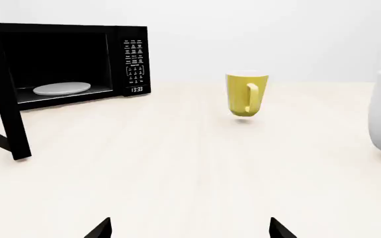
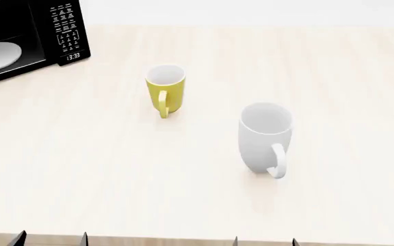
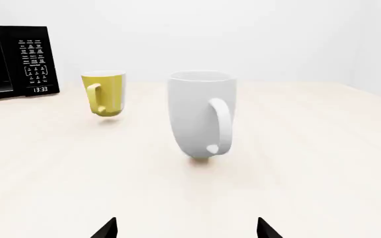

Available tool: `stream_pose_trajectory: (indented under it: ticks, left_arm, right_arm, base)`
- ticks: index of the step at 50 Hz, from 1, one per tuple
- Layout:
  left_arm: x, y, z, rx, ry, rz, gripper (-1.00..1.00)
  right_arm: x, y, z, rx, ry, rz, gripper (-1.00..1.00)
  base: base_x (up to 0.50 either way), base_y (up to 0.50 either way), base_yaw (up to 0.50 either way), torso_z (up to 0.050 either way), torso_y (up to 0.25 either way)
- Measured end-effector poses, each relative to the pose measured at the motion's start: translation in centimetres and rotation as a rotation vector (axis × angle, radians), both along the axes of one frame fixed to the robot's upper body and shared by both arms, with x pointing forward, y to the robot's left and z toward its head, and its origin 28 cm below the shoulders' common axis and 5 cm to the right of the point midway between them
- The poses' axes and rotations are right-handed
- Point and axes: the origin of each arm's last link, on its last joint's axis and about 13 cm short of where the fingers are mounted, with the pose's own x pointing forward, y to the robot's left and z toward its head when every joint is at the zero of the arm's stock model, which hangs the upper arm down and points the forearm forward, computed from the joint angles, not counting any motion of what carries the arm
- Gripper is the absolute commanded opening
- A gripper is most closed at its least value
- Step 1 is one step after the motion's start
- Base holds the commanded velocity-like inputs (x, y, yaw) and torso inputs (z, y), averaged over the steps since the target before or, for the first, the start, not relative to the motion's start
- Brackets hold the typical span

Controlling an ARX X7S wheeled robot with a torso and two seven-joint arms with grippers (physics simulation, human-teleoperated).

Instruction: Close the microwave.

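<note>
The black microwave (image 1: 117, 59) stands at the table's far left, also in the head view as microwave (image 2: 63, 31) and in the right wrist view as microwave (image 3: 35, 59). Its door (image 1: 5, 89) is swung wide open, edge-on toward the left wrist camera. The white turntable plate (image 1: 61, 89) lies inside the cavity. My left gripper (image 1: 190, 230) is open, low over the table's near edge, well short of the door. My right gripper (image 3: 187, 229) is open too, near the front edge. Both show only as fingertips in the head view: left gripper (image 2: 51, 240), right gripper (image 2: 266, 242).
A yellow mug (image 2: 164, 90) stands mid-table right of the microwave. A larger white mug (image 2: 266, 137) stands nearer, straight ahead of the right gripper. The light wooden table (image 2: 101, 169) ends in a front edge just ahead of the fingertips.
</note>
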Motion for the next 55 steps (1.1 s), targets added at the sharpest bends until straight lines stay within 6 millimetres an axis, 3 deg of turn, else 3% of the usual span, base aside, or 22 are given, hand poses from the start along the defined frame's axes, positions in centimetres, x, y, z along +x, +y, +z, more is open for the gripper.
stream_pose_trajectory:
  ticks: [26, 30, 42, 55]
  left_arm:
    - [-0.2, 0.0, 0.1, -0.005, -0.010, -0.008, 1.00]
    - [-0.3, 0.1, 1.6, 0.001, -0.071, 0.007, 1.00]
    - [-1.4, 1.0, 8.2, 0.041, -0.392, 0.089, 1.00]
    - [-2.4, 1.2, 10.7, 0.055, -0.527, 0.116, 1.00]
  right_arm:
    - [-0.1, 0.1, 0.2, -0.009, -0.018, 0.003, 1.00]
    - [-0.1, -0.1, 1.7, -0.011, -0.097, -0.013, 1.00]
    - [-0.8, -1.1, 8.9, -0.012, -0.510, -0.100, 1.00]
    - [-1.9, -1.4, 11.5, -0.021, -0.688, -0.130, 1.00]
  base:
    - [0.00, 0.00, 0.00, 0.000, 0.000]
    - [0.00, 0.00, 0.00, 0.000, 0.000]
    - [0.00, 0.00, 0.00, 0.000, 0.000]
    - [0.00, 0.16, 0.00, 0.000, 0.000]
